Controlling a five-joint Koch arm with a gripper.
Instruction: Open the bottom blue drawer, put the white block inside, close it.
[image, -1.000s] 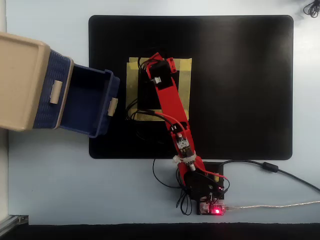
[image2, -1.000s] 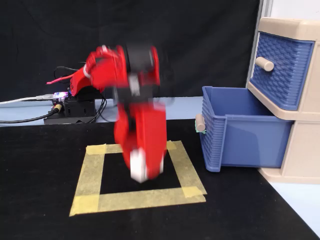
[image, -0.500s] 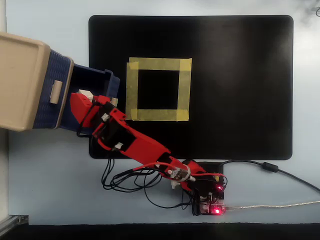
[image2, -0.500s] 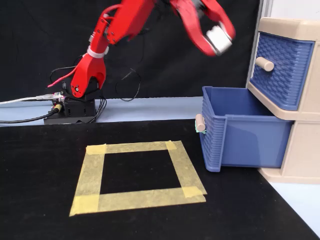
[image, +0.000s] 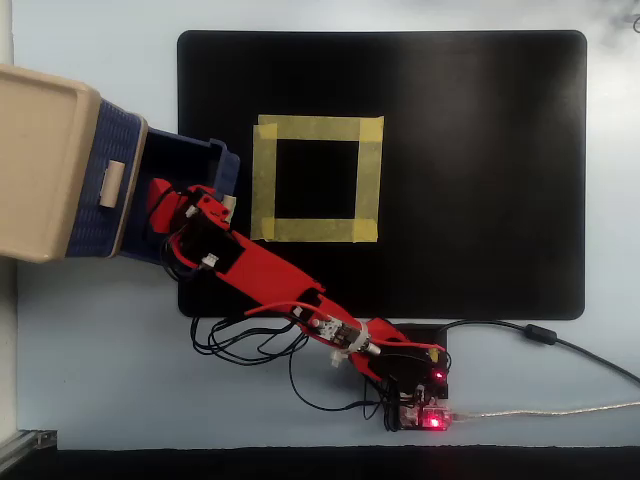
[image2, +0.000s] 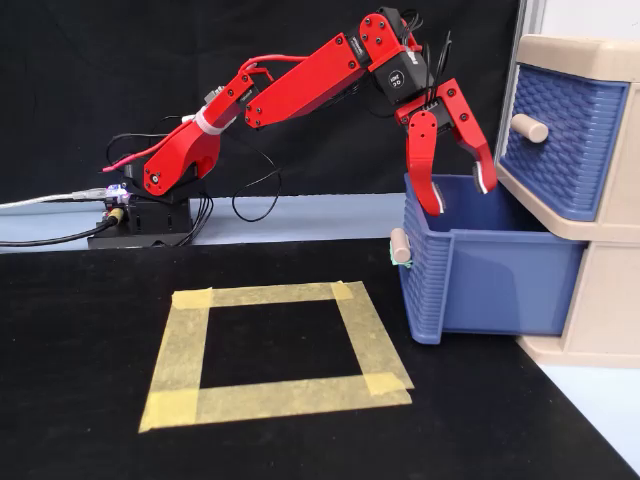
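Observation:
The bottom blue drawer (image2: 490, 280) stands pulled out of the beige cabinet (image2: 600, 300), with its small beige handle (image2: 400, 245) on the front. In the overhead view the drawer (image: 190, 150) juts right from the cabinet (image: 40, 150). My red gripper (image2: 460, 195) is open, with its jaws spread and pointing down, just above the drawer's open top. Nothing is between the jaws. In the overhead view the gripper (image: 165, 205) hangs over the drawer's inside. The white block shows in neither view.
The upper blue drawer (image2: 560, 130) is shut. A yellow tape square (image2: 280, 400) lies on the black mat (image: 480, 180), with nothing inside it. The arm's base with board and cables (image: 420, 400) sits at the mat's near edge in the overhead view.

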